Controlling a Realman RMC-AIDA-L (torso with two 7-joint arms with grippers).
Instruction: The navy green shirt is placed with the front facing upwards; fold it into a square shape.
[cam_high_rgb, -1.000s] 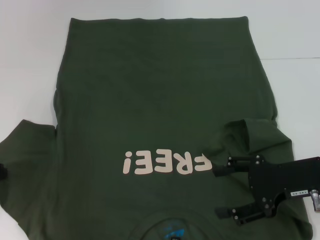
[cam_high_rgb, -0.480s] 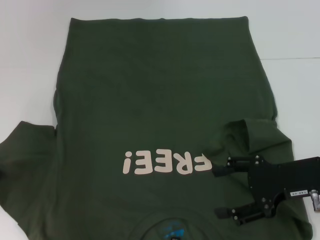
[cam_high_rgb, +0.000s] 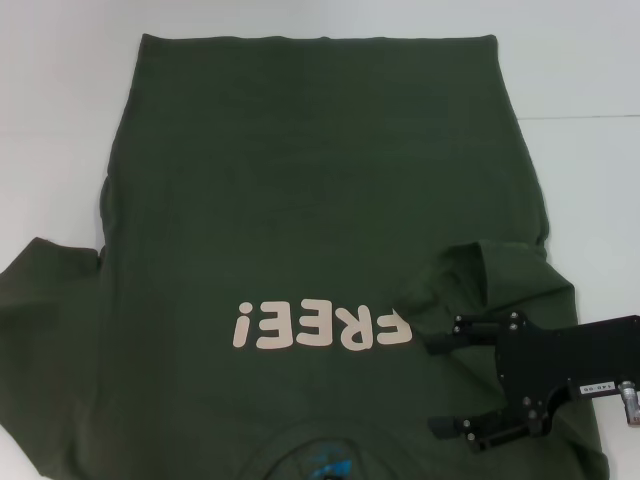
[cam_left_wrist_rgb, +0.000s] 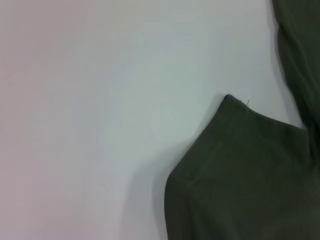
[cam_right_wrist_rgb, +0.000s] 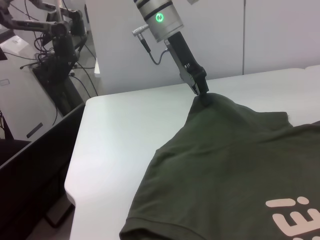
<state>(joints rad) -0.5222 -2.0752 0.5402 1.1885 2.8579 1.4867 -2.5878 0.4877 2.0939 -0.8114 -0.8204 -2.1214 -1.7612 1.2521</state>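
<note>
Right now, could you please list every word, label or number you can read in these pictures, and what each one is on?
"FREE!", pale lettering on the navy green shirt, upside down in the head view.
White label on the right gripper: too small to read.
Blue mark inside the collar: unreadable.

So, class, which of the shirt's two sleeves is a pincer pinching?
The left sleeve: the left pincer is shut on its edge. The right sleeve lies rumpled, free, beside the open right pincer.
</note>
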